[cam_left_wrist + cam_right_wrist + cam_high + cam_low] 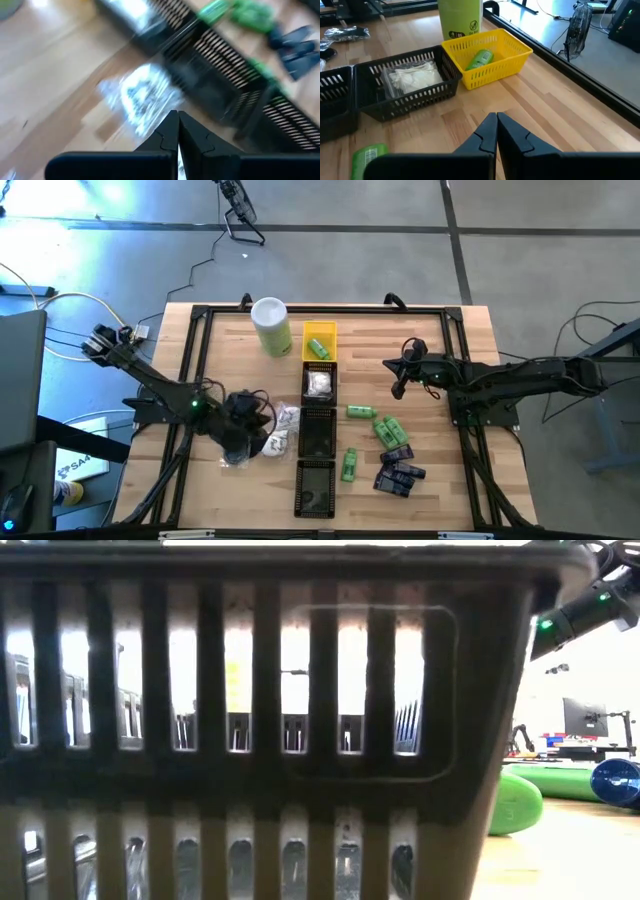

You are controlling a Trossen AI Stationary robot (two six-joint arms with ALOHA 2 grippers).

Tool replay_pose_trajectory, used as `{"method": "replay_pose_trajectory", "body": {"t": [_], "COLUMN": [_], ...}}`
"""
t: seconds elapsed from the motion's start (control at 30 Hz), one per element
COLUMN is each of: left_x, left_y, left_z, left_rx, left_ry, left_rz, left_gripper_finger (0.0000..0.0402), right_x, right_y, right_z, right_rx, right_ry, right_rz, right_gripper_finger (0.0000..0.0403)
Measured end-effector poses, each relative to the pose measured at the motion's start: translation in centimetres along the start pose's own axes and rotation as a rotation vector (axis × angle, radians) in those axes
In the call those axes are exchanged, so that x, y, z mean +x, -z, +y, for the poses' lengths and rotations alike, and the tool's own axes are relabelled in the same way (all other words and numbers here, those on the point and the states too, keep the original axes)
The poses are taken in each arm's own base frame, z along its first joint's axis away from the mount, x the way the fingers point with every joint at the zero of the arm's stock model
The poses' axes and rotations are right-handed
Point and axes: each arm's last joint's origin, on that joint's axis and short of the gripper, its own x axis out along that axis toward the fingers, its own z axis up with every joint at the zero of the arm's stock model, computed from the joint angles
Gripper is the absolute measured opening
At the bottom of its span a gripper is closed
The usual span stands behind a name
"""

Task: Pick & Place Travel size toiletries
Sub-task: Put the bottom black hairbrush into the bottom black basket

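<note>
Several clear-wrapped white packets (283,418) lying beside the black trays (318,430), under the left gripper (243,442), fingers pressed together, empty. Likely light, crinkly, slippery: best pinched at a wrapper edge. Right gripper (398,388) closed, idle, near the green bottles (385,428).

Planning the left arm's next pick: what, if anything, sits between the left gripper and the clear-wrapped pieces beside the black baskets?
Nothing visible. The left gripper, shut, hovers right over a clear-wrapped piece on bare wood; the black baskets lie beyond it.
</note>
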Motion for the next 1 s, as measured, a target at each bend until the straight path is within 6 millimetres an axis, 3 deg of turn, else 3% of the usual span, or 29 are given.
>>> {"method": "replay_pose_trajectory", "body": {"t": [0.27, 0.73, 1.0], "left_x": [1.2, 1.1, 2.2], "left_y": [2.1, 1.4, 2.9], "left_z": [-1.0, -5.5, -7.4], "left_rx": [-0.091, -0.126, -0.146], "left_ry": [-0.157, -0.491, -0.662], "left_rz": [0.154, 0.365, 0.545], "left_gripper_finger": [0.0, 0.0, 0.0], "right_x": [0.0, 0.0, 0.0], "right_y": [0.0, -0.1, -0.1], "right_z": [0.0, 0.0, 0.0], "right_rx": [0.0, 0.004, 0.005], "right_ry": [0.0, -0.002, -0.003], "right_rz": [-0.002, -0.01, -0.014], "right_gripper_finger": [0.0003, 0.0002, 0.0002]}}
